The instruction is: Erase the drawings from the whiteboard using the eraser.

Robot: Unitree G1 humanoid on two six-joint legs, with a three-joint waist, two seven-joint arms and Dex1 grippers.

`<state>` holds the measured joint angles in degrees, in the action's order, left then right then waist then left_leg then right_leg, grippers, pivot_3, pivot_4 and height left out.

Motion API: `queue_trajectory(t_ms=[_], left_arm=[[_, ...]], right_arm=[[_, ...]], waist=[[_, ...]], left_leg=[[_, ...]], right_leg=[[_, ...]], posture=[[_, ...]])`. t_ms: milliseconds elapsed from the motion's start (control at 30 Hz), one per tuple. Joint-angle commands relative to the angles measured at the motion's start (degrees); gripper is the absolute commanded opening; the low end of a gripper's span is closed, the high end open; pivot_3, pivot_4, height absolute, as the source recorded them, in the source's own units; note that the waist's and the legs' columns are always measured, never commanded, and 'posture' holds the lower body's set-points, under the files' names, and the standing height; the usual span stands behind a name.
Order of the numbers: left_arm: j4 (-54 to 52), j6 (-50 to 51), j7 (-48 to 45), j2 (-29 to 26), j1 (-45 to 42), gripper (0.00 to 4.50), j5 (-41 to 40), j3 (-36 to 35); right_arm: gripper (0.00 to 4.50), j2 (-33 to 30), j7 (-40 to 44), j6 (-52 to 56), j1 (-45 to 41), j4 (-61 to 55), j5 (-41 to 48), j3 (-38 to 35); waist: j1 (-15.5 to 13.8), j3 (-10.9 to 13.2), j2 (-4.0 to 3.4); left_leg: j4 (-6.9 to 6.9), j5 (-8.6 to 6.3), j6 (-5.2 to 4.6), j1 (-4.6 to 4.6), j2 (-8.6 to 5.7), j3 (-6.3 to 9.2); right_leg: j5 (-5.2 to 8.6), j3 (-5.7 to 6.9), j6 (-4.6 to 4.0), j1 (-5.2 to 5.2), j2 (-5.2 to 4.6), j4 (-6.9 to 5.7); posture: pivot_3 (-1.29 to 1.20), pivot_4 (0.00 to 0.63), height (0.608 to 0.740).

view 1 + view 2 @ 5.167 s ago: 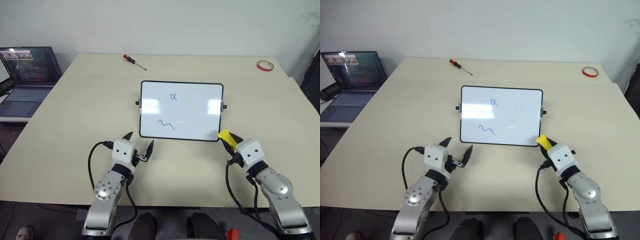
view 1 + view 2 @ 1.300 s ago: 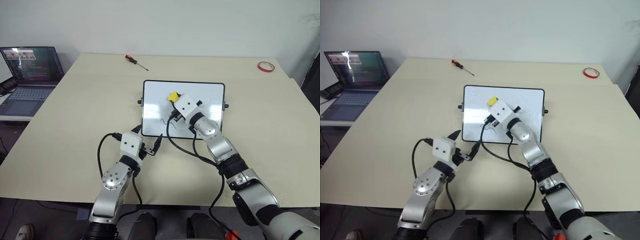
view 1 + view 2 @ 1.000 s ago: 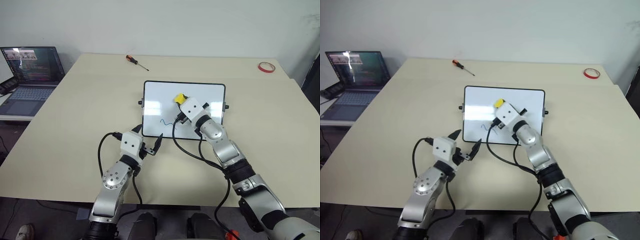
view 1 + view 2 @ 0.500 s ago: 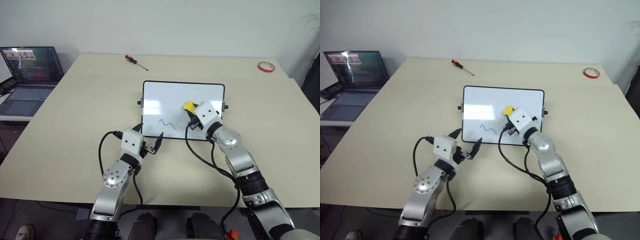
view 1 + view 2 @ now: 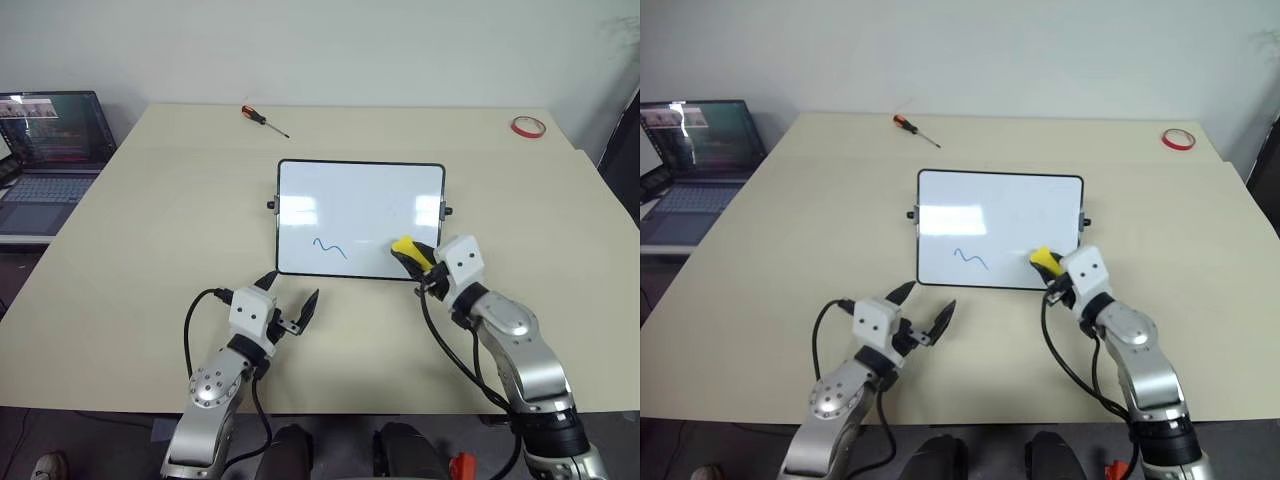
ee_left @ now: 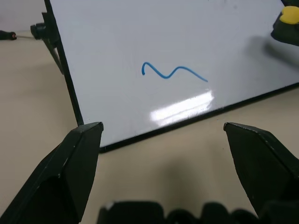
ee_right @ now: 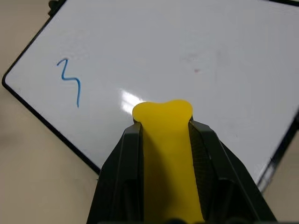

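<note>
Mid-erase, with 1 blue wavy line point(image 5: 330, 247) left on the whiteboard point(image 5: 360, 190), low on its left half. Rest of the white surface clean apart from faint smudges toward the upper right. Board propped at a tilt on the beige table point(image 5: 130, 250), near the middle.

Right gripper point(image 5: 412, 258) clamped tight on the yellow eraser point(image 5: 403, 246), fingers pinching both long sides, as plain in the right wrist view point(image 7: 166, 140). Eraser poised at the board's near right corner, over the lower edge; contact with the surface hard to judge. Well apart from the remaining squiggle.

Left gripper point(image 5: 288, 300) spread wide and empty, hovering just short of the board's near edge, below the wavy line, holding nothing and not touching the frame.

Next move, by judgement: carry the eraser leftward along the lower part of the board to the wavy line, press its dark face flat, and rub back and forth over the full stroke. Needs light downward pressure; risk of the unpinned board sliding, so steadying the near left edge with the free gripper likely helpful.

Screwdriver point(image 5: 264, 119), red tape ring point(image 5: 527, 126) and laptop point(image 5: 45, 150) well clear.
</note>
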<state>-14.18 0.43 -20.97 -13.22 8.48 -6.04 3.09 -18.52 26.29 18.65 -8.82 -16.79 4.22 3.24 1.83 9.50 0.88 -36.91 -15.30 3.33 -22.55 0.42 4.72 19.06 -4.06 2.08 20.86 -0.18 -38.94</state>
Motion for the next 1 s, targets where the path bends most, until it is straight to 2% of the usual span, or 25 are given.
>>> queue_trajectory(t_ms=[33, 233, 600, 833, 1000], left_arm=[[-1.7, -2.9, 0.0, 0.0, 1.4, 4.50, -0.9, -1.3], [-0.6, -3.4, 0.5, 0.3, 0.6, 4.50, -0.9, -1.7], [1.8, -4.5, 0.3, 0.3, -1.4, 4.50, -1.0, -2.0], [1.9, -4.5, -0.2, 0.4, -2.9, 4.50, -0.9, -0.9], [0.9, -3.3, -0.1, 0.2, -3.7, 4.50, -0.9, -0.8]], right_arm=[[1.07, -1.6, 1.4, -4.6, 2.8, -2.9, 0.3, -0.4], [1.07, -2.9, 3.0, -9.9, 6.6, -1.7, -0.2, 0.9], [1.07, -1.5, 2.9, -10.3, 3.6, -1.0, -0.1, 2.3], [1.07, 4.6, 0.3, -11.2, -6.9, 4.7, -3.2, 8.1], [1.07, 9.2, -1.1, -18.5, -15.0, 16.4, -7.2, 12.5]], waist=[[0.0, 0.0, 0.01], [-0.1, 0.0, 0.01], [0.0, 0.0, 0.01], [0.1, 0.0, 0.01], [-0.1, 0.0, 0.02]], left_leg=[[0.00, 0.00, 0.00, -0.01, 0.00, 0.01], [-0.03, 0.00, 0.00, 0.00, -0.01, -0.01], [-0.04, 0.00, 0.00, 0.02, 0.00, -0.04], [-0.04, 0.00, 0.00, 0.08, 0.03, -0.09], [-0.04, 0.00, 0.01, 0.05, 0.01, -0.08]], right_leg=[[0.00, 0.01, 0.00, 0.00, 0.00, 0.00], [0.00, 0.03, 0.00, -0.01, 0.01, -0.01], [0.00, 0.04, 0.00, -0.01, 0.03, -0.04], [0.00, 0.09, -0.01, -0.01, 0.06, -0.09], [0.00, 0.11, -0.01, 0.01, 0.03, -0.07]], posture=[[0.00, 0.150, 0.740], [0.00, 0.150, 0.740], [0.00, 0.150, 0.740], [0.00, 0.150, 0.740], [0.00, 0.150, 0.740]])
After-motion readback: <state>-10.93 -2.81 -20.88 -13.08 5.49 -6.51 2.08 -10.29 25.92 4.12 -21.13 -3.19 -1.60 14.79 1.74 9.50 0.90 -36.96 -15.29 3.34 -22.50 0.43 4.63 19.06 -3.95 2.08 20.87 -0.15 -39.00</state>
